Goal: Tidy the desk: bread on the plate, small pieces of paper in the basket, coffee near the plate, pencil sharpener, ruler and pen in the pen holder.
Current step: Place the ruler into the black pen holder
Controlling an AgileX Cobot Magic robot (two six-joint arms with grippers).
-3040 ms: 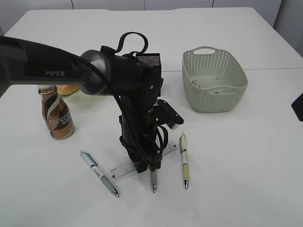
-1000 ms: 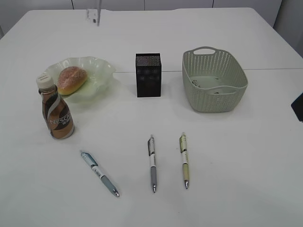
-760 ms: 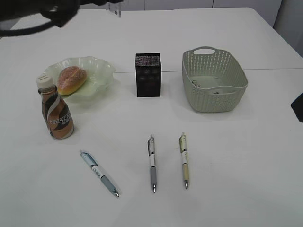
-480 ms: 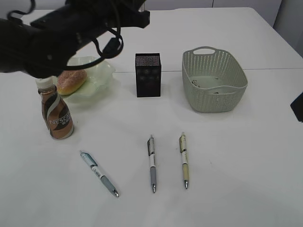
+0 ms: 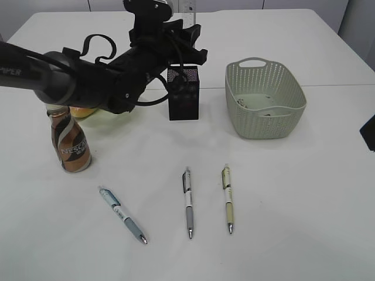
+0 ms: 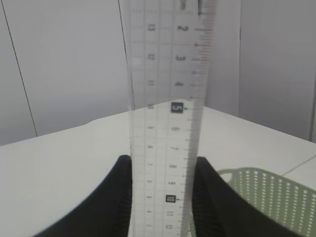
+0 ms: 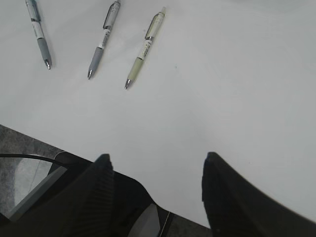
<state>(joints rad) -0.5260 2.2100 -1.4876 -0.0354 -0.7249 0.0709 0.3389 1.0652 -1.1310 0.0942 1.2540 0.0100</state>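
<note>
Above the far middle of the bench point(image 5: 304, 193), the left arm's fingers point(image 6: 118, 197) pinch the clear ruler point(image 6: 168, 113) upright over the black pen holder point(image 5: 183, 93). It should be centred, then lowered straight. The right fingers point(image 7: 106, 170) stand wide, empty.

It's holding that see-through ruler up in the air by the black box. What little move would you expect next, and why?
Probably a short descent to slide the ruler into the black pen holder. The left arm's fingers clamp the ruler upright, and the exterior view shows it just above the holder's open top. It may need slight centring first. Three pens lie on the table.
</note>
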